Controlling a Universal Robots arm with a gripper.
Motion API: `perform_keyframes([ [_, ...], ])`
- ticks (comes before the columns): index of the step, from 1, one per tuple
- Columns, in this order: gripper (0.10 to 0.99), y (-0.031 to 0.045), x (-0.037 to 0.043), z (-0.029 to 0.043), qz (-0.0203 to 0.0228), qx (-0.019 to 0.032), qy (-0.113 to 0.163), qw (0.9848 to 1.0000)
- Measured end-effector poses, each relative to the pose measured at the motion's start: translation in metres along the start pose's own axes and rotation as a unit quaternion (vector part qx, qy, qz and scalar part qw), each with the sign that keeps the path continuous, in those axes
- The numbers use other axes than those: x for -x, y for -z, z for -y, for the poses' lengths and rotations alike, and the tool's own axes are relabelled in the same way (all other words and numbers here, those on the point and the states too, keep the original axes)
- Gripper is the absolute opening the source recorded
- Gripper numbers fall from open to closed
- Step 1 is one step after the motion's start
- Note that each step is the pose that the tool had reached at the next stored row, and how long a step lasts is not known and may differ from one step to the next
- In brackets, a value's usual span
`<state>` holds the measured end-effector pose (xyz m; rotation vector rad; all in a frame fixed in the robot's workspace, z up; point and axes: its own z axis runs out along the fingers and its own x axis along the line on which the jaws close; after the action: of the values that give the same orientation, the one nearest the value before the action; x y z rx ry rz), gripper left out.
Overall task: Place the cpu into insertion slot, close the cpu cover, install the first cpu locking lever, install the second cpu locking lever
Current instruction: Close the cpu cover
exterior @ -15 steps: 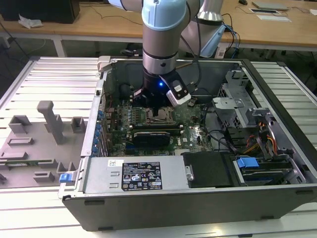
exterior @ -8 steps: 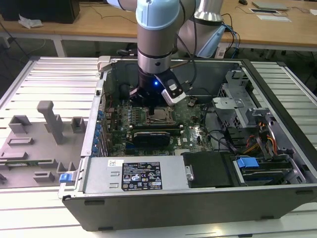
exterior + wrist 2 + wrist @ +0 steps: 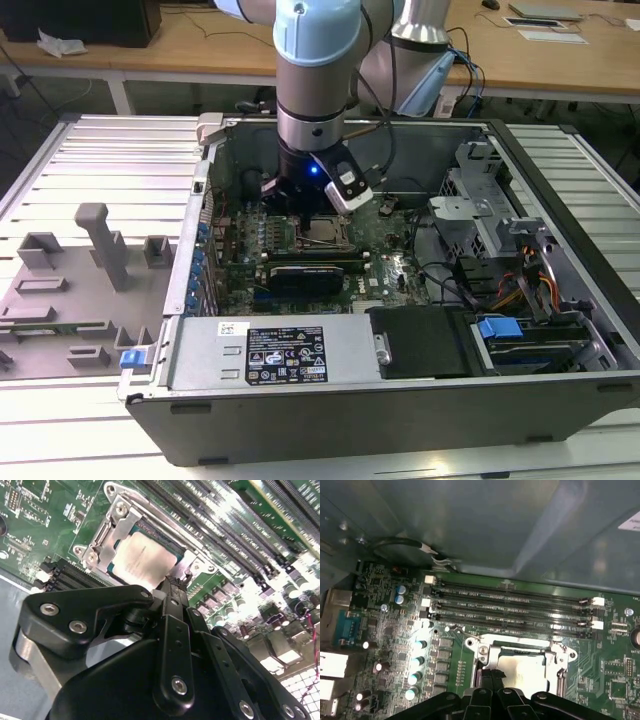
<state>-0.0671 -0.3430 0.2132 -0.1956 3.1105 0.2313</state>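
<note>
Second wrist view: tool (image 3: pixel 172 584) closed, tip at cpu cover (image 3: pixel 107 542); first wrist view: memory slots (image 3: pixel 515 605).

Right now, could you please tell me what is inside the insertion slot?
The cpu lies in the insertion slot, silver top showing through the cpu cover. The end effector hides one edge; the contacts beneath are covered.
</note>
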Motion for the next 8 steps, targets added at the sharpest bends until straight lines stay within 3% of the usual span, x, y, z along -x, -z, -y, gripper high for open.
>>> perform_keyframes([
  [8,0.106,-0.0062,-0.0012,-0.0016,0.0003,0.0026,0.000,1.0000],
])
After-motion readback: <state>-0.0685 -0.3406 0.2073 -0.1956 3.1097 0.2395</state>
